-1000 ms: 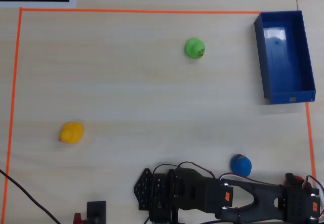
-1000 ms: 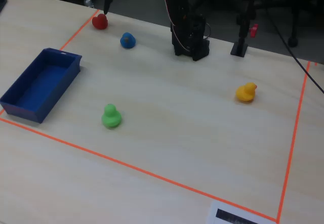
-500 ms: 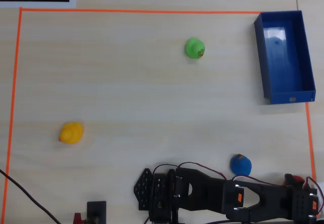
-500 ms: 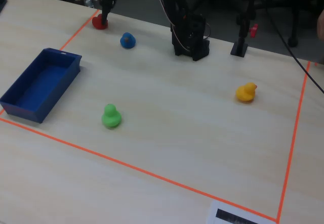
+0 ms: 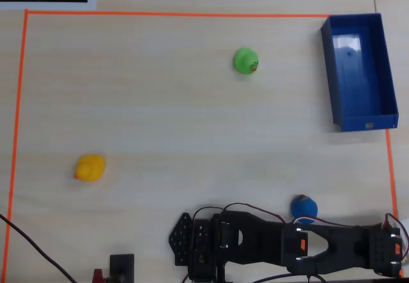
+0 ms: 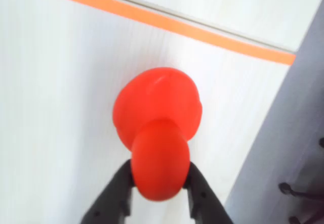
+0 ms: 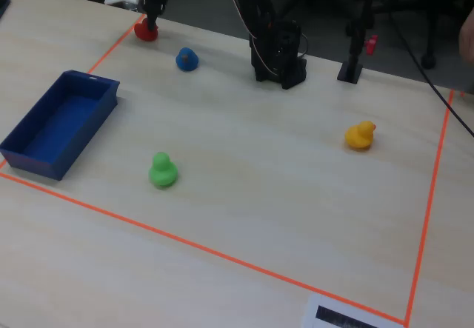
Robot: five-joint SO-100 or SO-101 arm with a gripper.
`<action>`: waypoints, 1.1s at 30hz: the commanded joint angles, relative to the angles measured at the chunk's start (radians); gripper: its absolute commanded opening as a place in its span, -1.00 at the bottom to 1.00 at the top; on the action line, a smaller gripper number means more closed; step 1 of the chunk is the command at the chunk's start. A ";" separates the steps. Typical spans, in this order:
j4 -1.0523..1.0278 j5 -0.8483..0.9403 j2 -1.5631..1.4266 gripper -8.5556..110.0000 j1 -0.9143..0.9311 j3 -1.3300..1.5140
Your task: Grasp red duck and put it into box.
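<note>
While pinned against the orange tape border (image 7: pixel 111 43) at the far-left corner in the fixed view, small glossy red rubber duck (image 6: pixel 158 128) sits right at the edge of the marked area, with little room on the tape side. Plenty of bare light-wood worktop (image 7: pixel 259 165) through the middle, though. Deep blue rectangular plastic box (image 7: pixel 55 124) down along the left border in the fixed view, well apart from the red duck, open top facing up. Small blue duck (image 7: pixel 187 59) just beside the red one, green duck (image 7: pixel 162 170) nearer the box, yellow duck (image 7: pixel 360 135) far off to the right.

Compared with a second ago: black gripper (image 6: pixel 158 179) lower over the corner, arm stretched further toward the tape in the overhead view, red duck now hidden beneath it there.

Wrist view: gripper narrowed onto the red duck's head, one dark finger (image 6: pixel 116 191) touching each side, body resting on the worktop just beyond the fingertips.
</note>
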State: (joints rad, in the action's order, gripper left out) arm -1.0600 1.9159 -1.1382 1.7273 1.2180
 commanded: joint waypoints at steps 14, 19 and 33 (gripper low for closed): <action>-0.021 -0.158 -0.117 -0.85 -0.071 -0.135; -0.063 -0.273 -0.256 -0.85 -0.178 -0.133; -0.072 -0.472 -0.402 -0.85 -0.635 -0.161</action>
State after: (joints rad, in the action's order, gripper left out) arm -1.1689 1.4603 -1.5171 1.1812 1.1413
